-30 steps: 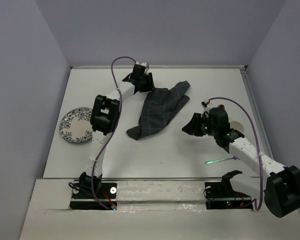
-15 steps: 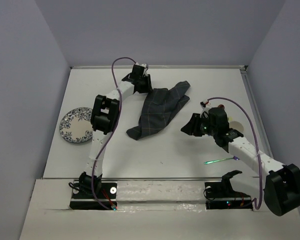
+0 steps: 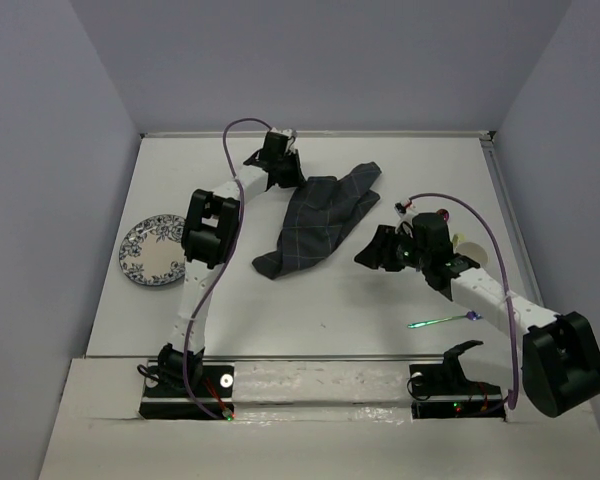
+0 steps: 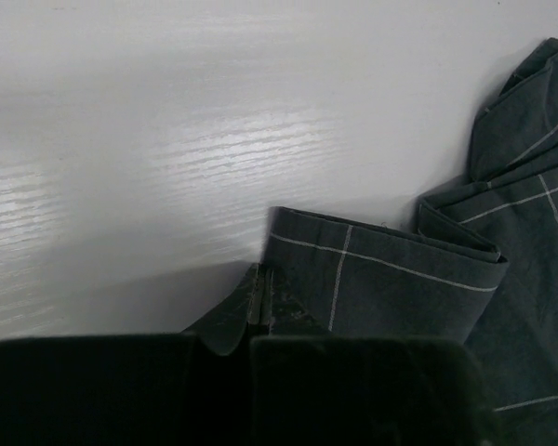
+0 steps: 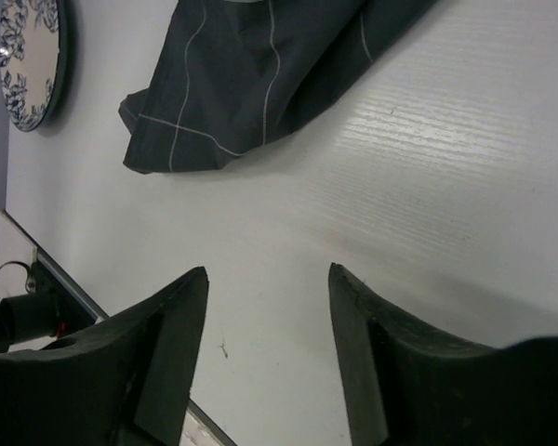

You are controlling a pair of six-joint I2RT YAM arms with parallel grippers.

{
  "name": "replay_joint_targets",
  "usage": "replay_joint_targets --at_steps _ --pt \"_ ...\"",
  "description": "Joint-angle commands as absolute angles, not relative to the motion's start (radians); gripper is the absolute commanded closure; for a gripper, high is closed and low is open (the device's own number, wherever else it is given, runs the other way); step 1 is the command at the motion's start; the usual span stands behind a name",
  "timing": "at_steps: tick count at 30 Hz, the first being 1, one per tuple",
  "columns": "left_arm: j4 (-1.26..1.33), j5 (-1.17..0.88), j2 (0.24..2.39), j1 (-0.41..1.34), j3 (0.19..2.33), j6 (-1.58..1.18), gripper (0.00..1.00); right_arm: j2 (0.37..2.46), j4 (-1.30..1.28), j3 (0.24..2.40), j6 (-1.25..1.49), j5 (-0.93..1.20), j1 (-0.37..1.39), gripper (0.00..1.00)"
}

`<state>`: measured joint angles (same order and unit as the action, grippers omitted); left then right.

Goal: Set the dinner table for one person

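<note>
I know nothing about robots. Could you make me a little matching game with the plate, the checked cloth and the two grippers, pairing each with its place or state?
Things:
1. plate
2. checked cloth
3. left gripper
4. right gripper

Places or states:
A. open, over bare dinner table
B. crumpled, mid-table
C. lying flat near the table's left edge
D. shut, tips at the cloth's corner

Pairs: 1-C, 2-B, 3-D, 4-A.
</note>
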<state>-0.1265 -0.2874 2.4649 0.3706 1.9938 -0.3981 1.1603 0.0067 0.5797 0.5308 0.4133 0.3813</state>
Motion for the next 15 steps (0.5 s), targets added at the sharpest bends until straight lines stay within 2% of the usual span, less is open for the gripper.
replay_joint_targets --at_steps 1,9,12,15 --pt "-0.028 -0.299 2.313 0.367 1.905 -0.419 1.00 1.230 0.084 0.637 0.535 0.341 0.388 0.34" --pt "0.244 -0.293 2.082 0.356 1.571 -0.529 1.00 1.452 0.155 0.771 0.592 0.270 0.388 0.32" --pt "0.343 -0.288 1.996 0.354 1.458 -0.569 1.00 1.599 0.163 0.847 0.600 0.227 0.388 0.31" --pt "0.373 -0.272 1.961 0.351 1.369 -0.581 1.00 1.658 0.161 0.908 0.604 0.193 0.388 0.35"
